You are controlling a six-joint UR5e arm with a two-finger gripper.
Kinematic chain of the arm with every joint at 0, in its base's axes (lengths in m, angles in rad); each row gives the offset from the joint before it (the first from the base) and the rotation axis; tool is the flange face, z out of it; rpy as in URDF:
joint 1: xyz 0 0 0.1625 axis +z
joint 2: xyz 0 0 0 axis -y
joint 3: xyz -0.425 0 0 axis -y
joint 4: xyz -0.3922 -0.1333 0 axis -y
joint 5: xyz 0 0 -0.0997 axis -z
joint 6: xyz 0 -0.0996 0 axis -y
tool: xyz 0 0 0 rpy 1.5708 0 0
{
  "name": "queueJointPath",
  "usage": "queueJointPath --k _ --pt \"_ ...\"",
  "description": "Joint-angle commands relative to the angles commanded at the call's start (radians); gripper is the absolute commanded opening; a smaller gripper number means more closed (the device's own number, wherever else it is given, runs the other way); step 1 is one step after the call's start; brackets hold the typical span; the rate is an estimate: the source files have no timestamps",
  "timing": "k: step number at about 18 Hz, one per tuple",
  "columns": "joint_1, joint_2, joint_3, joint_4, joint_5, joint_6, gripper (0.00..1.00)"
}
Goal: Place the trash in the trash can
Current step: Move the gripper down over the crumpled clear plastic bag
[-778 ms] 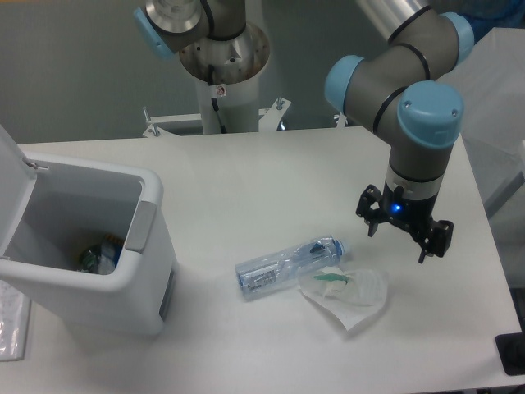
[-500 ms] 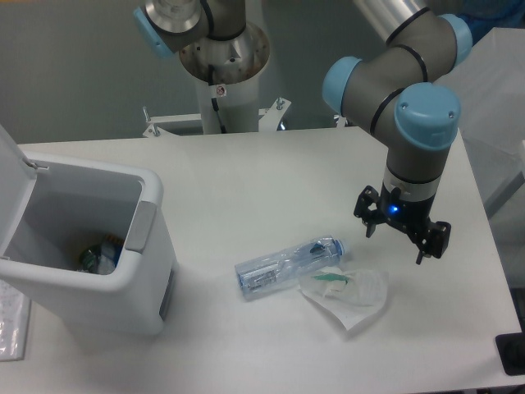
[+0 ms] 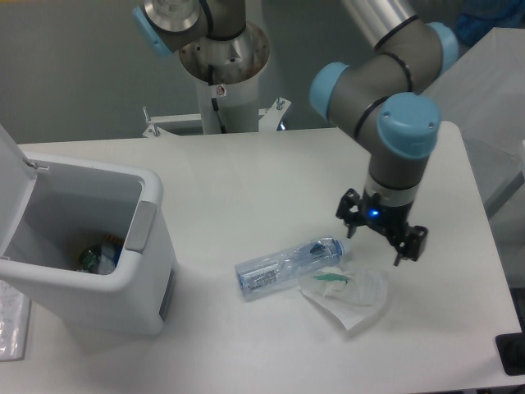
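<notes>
So from the one fixed camera, here's the setup: the tool is hanging above the bench with its fingers spread apart and nothing between them, blue light glowing on the wrist. Both bits of trash are lying loose on the bench just below and to the side of it.

The bottle is the nearer-looking target. From the tool it lies off toward roughly 8 o'clock, and its blue cap end is the part closest, just beside the tool's left finger in the picture. Its long axis runs from about 2 o'clock (cap) down to 8 o'clock (base), so it's lying on its side, slanted across the bench.

The pouch sits flat at about 6 to 7 o'clock from the tool, touching or slightly tucked against the bottle near the cap end. Can't tell which overlaps which.

The trash can is way over at 9 o'clock, well apart from everything, lid flipped up, some stuff already at the bottom.

My guess: a grab on the bottle wants the fingers closing across that slanted axis, not along it.
</notes>
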Motion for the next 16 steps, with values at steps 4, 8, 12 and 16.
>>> queueJointPath --k 4,8,12,16 --pt "-0.043 -0.046 -0.009 0.006 0.012 -0.071 1.0" --pt "-0.069 -0.084 -0.011 0.046 0.011 -0.119 1.0" --pt "-0.069 -0.13 -0.012 0.11 0.061 -0.117 1.0" --pt "-0.084 -0.143 -0.023 0.112 0.107 -0.145 1.0"
